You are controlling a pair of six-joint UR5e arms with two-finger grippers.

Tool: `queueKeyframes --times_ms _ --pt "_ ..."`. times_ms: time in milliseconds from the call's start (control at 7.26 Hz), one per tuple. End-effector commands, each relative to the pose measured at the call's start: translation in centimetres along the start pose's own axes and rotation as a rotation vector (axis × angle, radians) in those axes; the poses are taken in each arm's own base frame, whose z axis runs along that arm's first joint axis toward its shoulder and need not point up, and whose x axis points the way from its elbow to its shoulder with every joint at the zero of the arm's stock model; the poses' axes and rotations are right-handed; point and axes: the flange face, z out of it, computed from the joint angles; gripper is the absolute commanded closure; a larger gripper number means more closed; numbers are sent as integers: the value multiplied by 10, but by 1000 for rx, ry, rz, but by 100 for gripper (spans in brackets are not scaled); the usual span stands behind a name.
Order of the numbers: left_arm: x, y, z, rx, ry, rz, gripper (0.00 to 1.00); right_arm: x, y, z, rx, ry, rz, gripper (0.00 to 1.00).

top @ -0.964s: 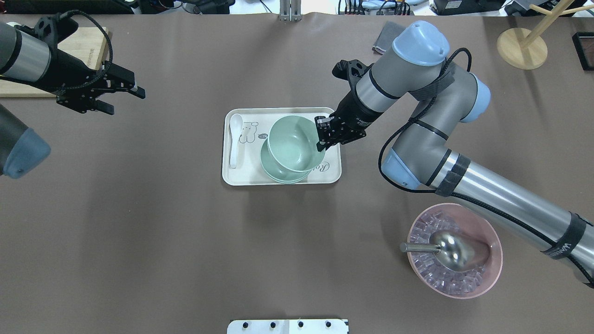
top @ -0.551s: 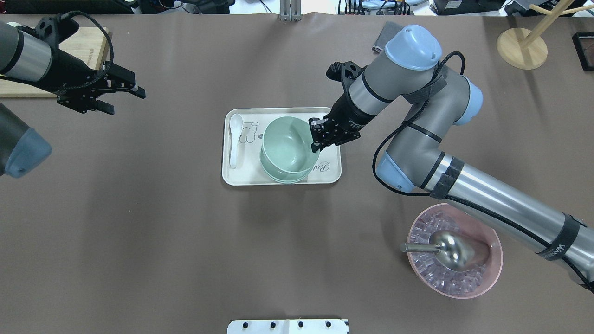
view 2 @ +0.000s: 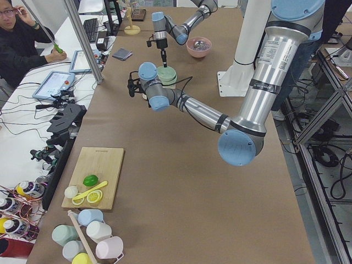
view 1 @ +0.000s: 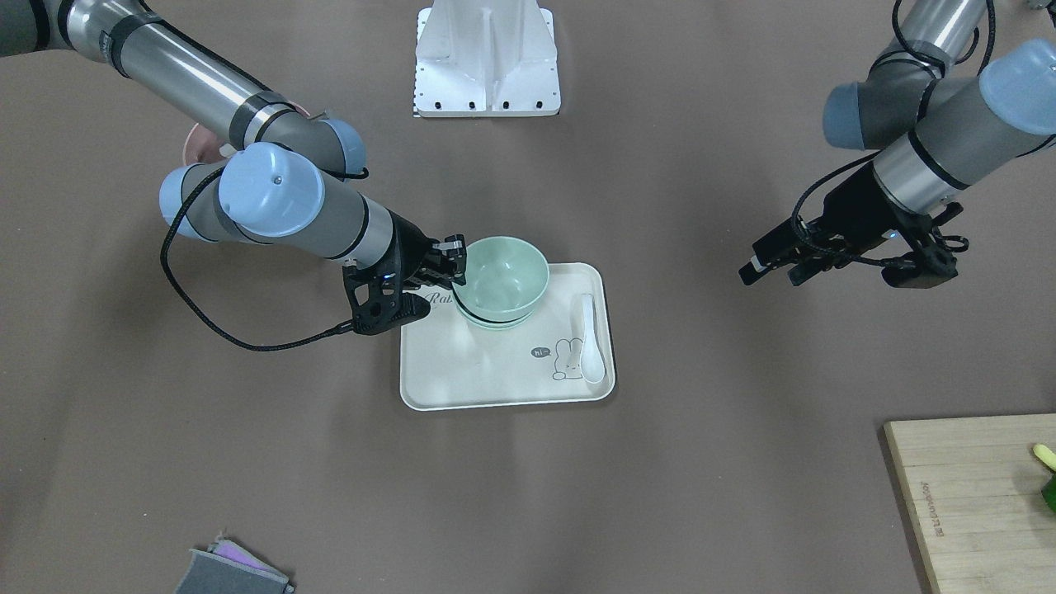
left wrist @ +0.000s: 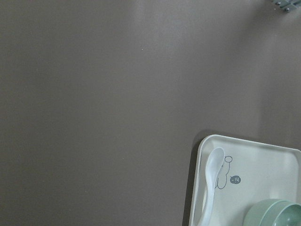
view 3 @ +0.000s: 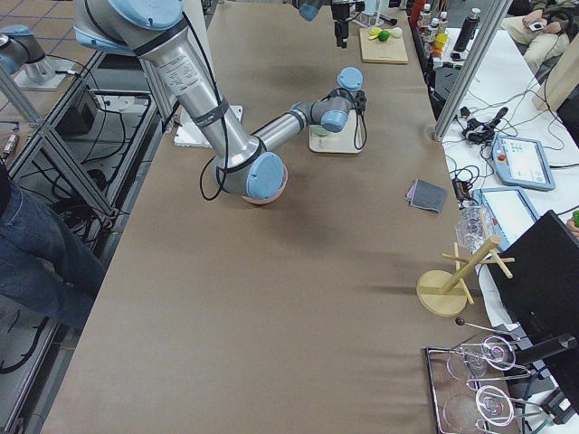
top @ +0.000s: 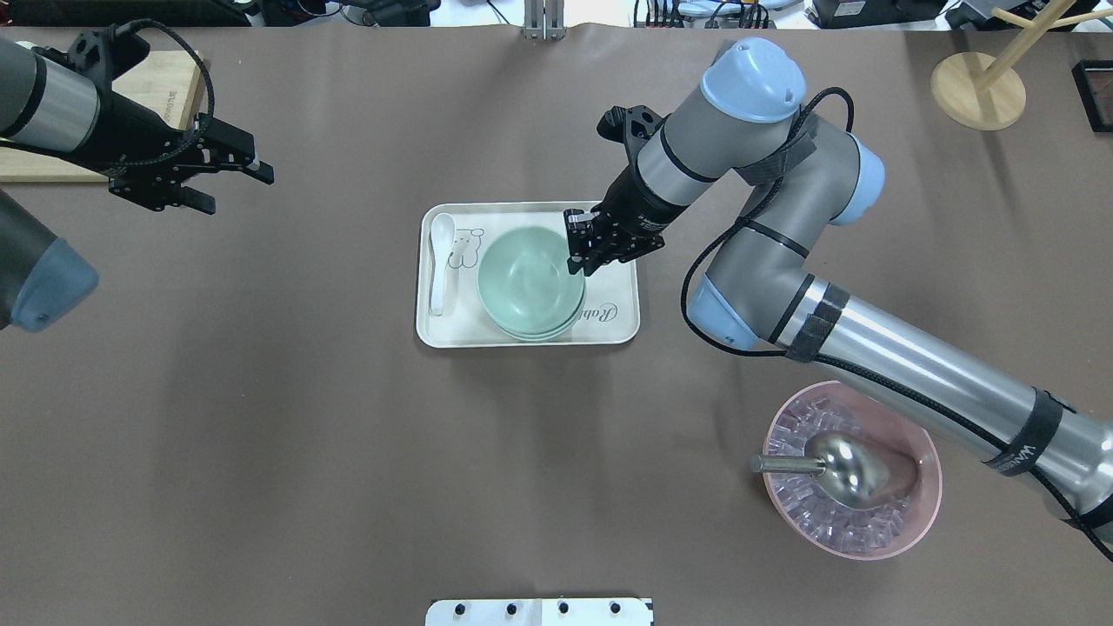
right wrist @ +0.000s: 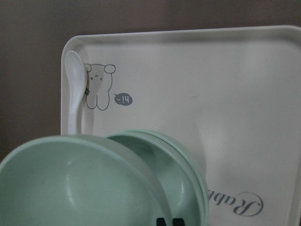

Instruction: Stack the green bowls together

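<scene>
Two pale green bowls [top: 549, 329] sit nested on the cream tray [top: 617, 326]. My right gripper [top: 576, 252] is opening at the right rim of a third green bowl [top: 520, 278] and lets it go just over the stack, nearly centred. In the right wrist view the third bowl [right wrist: 70, 188] stands higher than the nested bowls [right wrist: 186, 174] and a little off to one side. In the front view the third bowl [view 1: 502, 276] covers the stack [view 1: 495, 323], with the right gripper [view 1: 456, 262] at its rim. My left gripper [top: 236, 191] is open and empty, far left of the tray.
A white spoon [top: 439, 261] lies along the tray's left side. A pink bowl [top: 922, 513] with ice cubes and a metal scoop [top: 839, 465] stands at the front right. A wooden board [top: 156, 87] lies at the back left, a grey cloth [top: 720, 69] and a wooden stand [top: 978, 87] at the back.
My right gripper has carried the green bowl leftward, from off to the stack's right to nearly centred over it. The left arm has not moved.
</scene>
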Motion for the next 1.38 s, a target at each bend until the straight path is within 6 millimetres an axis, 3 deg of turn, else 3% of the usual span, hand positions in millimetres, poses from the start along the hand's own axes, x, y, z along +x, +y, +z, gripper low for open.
queueKeyframes --times_ms 0,413,551,688,964,1101,1239 --pt "0 0 1 -1 -2 -1 2 11 -16 -31 6 -16 25 0" --pt "-3 -4 -2 10 -9 -12 2 30 -26 -76 7 -40 81 0" --pt "-14 -21 -21 71 -21 -31 2 52 -21 -109 62 -40 129 0" --pt "-27 -44 -52 171 -34 -40 2 100 -24 -156 217 4 167 0" --pt "-89 -99 -152 295 -223 90 2 201 -37 -232 383 168 143 0" --pt "-125 -116 -191 270 -337 110 2 267 -26 -249 355 315 10 0" --pt "-139 -122 -195 239 -426 69 2 313 -13 -256 314 401 -18 0"
